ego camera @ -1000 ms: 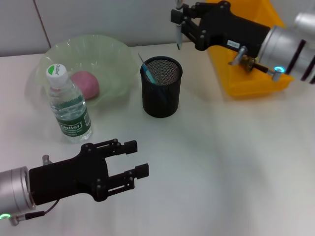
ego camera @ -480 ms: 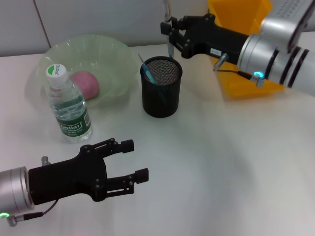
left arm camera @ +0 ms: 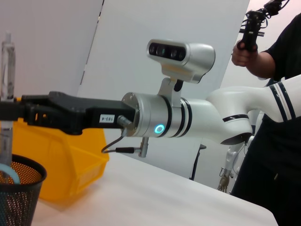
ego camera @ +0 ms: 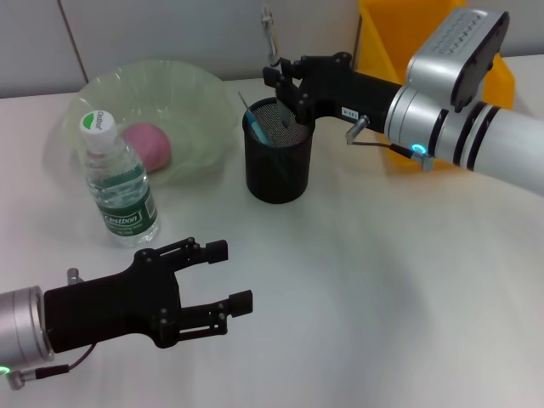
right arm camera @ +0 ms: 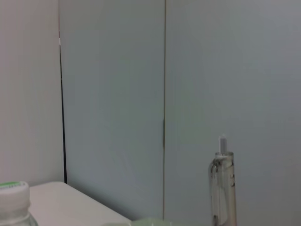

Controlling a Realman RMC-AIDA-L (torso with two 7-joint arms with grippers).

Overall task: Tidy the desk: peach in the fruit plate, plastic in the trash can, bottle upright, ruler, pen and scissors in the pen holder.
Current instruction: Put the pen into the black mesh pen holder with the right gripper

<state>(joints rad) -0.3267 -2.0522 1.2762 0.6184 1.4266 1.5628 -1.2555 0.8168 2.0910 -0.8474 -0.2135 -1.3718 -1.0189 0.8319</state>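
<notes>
The right gripper [ego camera: 276, 75] is pinching a clear pen [ego camera: 269, 36] upright, right over the far rim of the black mesh holder [ego camera: 279, 161]. The pen's lower end is hidden behind the claw, so I can't say if the tip is inside the holder yet. There's already a blue-handled thing [ego camera: 257, 124] leaning in there, maybe the scissors, can't swear to it.

What could go wrong: the pen sits close to the rim, so if it's let go now the tip could catch the mesh edge and flip out toward the wall. It could also jam against that blue item and stick up tilted. And the claw is so low it might nudge the holder, which looks light enough to slide.

The left gripper [ego camera: 229, 277] hangs at the near left with fingers spread, holding nothing. The peach [ego camera: 148, 144] is in the green plate [ego camera: 204, 93], and the bottle [ego camera: 119, 184] stands upright just near of it. The yellow bin [ego camera: 387, 51] is at the far right.

Writing: the bottle has a green label that says Cestbon, and print on its cap that I can't read. Same for the small white tag on the right arm.
</notes>
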